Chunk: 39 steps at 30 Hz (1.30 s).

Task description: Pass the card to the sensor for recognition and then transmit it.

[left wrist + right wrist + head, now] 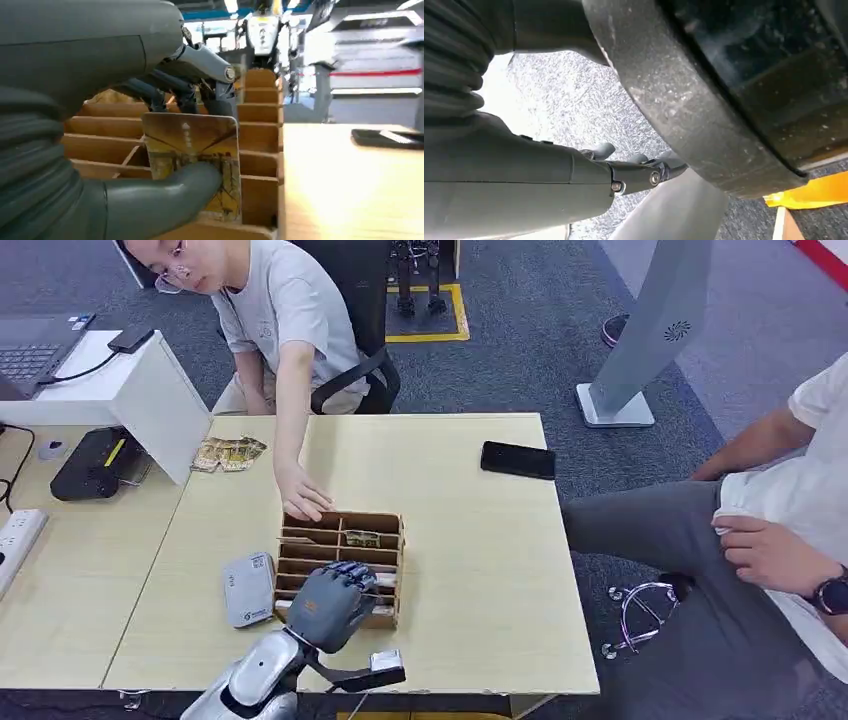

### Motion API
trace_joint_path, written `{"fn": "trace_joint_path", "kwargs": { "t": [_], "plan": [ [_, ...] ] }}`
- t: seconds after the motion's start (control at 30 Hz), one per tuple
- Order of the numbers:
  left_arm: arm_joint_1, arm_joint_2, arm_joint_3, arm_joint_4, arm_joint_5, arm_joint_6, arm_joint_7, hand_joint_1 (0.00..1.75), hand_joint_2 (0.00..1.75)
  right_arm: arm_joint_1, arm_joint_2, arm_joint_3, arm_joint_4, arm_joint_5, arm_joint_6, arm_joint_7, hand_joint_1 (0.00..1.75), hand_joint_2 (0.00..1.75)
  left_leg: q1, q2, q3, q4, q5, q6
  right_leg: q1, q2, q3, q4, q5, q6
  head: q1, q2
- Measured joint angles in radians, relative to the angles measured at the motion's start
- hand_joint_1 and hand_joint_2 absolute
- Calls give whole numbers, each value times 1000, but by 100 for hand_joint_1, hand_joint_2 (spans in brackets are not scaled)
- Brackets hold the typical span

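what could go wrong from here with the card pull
The left robot hand pinches the card while it still sits in the wooden rack, so it may catch on a divider. A person's hand rests on the rack's far edge, near the fingers. The sensor lies close beside the rack and could get bumped.

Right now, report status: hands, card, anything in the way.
Left hand over wooden rack, pinching card. Right hand hanging by floor, holding nothing. Person's hand on rack's far edge. Sensor beside rack.

floor: grey carpet (520,370) | furn: wood table (470,530), blk office chair (365,380)
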Motion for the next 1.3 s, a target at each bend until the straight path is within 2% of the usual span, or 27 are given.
{"fn": "trace_joint_path", "kwargs": {
  "t": [0.37, 0.4, 0.57, 0.6, 0.67, 0.7, 0.83, 0.87, 0.97, 1.03, 1.1, 1.17, 1.3],
  "plan": [
    [-4, -3, 0, 0, 4, 0, -2, 154, 175, 0, 0, 0, 0, 0, 0, 0, 0, 175, 0, 0, 0, 0, 0, 0, 0, 0, 0, 0, 0, 0, 0, 0],
    [-4, -3, 0, 0, 4, 0, -2, 159, 175, 0, 0, -1, 0, 0, 0, 0, 0, 175, 0, 0, 0, 0, 0, 0, 0, 0, 0, 0, 0, 0, 0, 0],
    [-4, -3, 0, 0, 4, 0, -2, 157, 175, 0, 0, -1, 0, 0, 0, 0, 0, 175, 0, 0, 0, 0, 0, 0, 0, 0, 0, 0, 0, 0, 0, 0],
    [-4, -3, 0, 0, 4, 0, -2, 162, 175, 0, 0, -1, 0, 0, 0, 0, 0, 175, 0, 0, 0, 0, 0, 0, 0, 0, 0, 0, 0, 0, 0, 0],
    [-4, -3, 0, 0, 5, 0, -2, 148, 175, 0, 0, -1, 0, 0, 1, 0, 0, 175, 0, 0, 0, 0, 0, 0, 0, 0, 0, 0, 0, 0, 0, 0],
    [-4, -3, 0, 0, 5, -2, -2, 150, 175, 0, 0, -1, 0, 0, 3, 0, 0, 175, 0, 0, 0, 0, 0, 0, 0, 0, 0, 0, 0, 0, 0, 0],
    [-4, -6, 0, 0, 10, -9, -10, 134, 175, 0, 0, -2, 0, 1, 6, 0, 0, 175, 0, 0, 0, 0, 0, 0, 0, 0, 0, 0, 0, 0, 0, 0],
    [-4, -8, 0, 0, 11, -10, -10, 145, 175, 0, 0, -3, 0, 2, 6, 0, 0, 175, 0, 0, 0, 0, 0, 0, 0, 0, 0, 0, 0, 0, 0, 0],
    [-4, -10, 0, 0, 16, -12, -13, 147, 175, 0, 1, -5, 0, 3, 10, 0, 0, 175, 0, 0, 0, 0, 0, 0, 0, 0, 0, 0, 0, 0, 0, 0],
    [-4, -11, 0, 0, 28, -11, -19, 141, 175, 0, 1, -5, 0, 5, 10, 0, 0, 175, 0, 0, 0, 0, 0, 0, 0, 0, 0, 0, 0, 0, 0, 0],
    [-5, -11, 0, 0, 39, -10, -23, 150, 175, 0, 2, -6, 0, 5, 10, -1, 0, 175, 0, 0, 0, 0, 0, 0, 0, 0, 0, 0, 0, 0, 0, 0],
    [-6, -8, 0, -1, 56, -8, -32, 148, 175, 0, 2, -6, 0, 6, 10, -3, 0, 175, 0, 0, 0, 0, 0, 0, 0, 0, 0, 0, 0, 0, 0, 0],
    [-10, 27, 0, -49, 124, -8, -60, 147, 175, 1, 2, -7, 0, 6, 10, -6, 0, 175, 0, 0, 0, 0, 0, 0, 0, 1, -1, 0, 0, 0, 0, 0]
  ]
}}
